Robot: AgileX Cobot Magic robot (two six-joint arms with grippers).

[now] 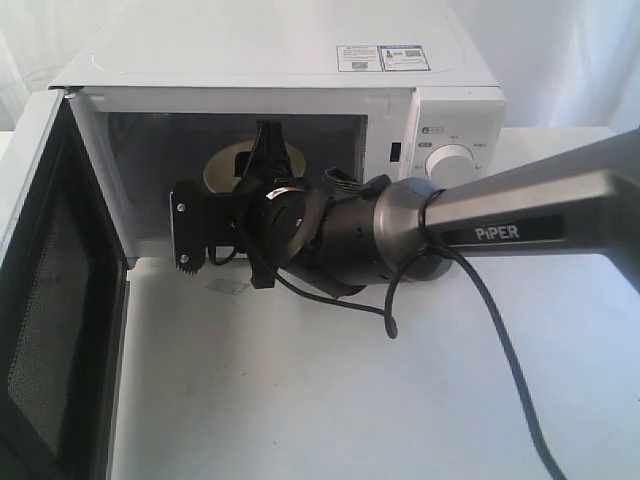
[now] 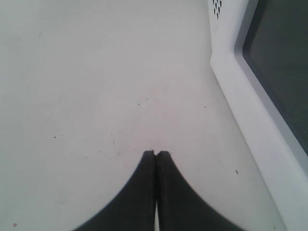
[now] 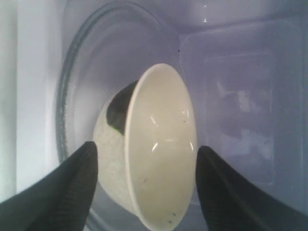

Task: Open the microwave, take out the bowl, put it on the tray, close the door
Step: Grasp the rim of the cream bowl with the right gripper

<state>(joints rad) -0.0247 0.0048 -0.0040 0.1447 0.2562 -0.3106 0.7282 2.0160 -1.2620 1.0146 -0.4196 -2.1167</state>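
Observation:
The white microwave (image 1: 300,60) stands at the back of the table with its door (image 1: 50,300) swung wide open to the left. Inside, the cream bowl (image 1: 222,165) sits on the glass turntable (image 3: 72,96). My right gripper (image 1: 262,160) reaches into the cavity. In the right wrist view it (image 3: 147,149) is open, one black finger on each side of the bowl (image 3: 161,144), with small gaps showing. My left gripper (image 2: 156,153) is shut on nothing, well above the bare table beside the door's white frame (image 2: 250,120). The tray is out of view.
The control panel with a round knob (image 1: 455,165) sits behind the right arm (image 1: 520,215). A black cable (image 1: 500,340) trails from that arm across the white table (image 1: 300,400). The open door blocks the front left.

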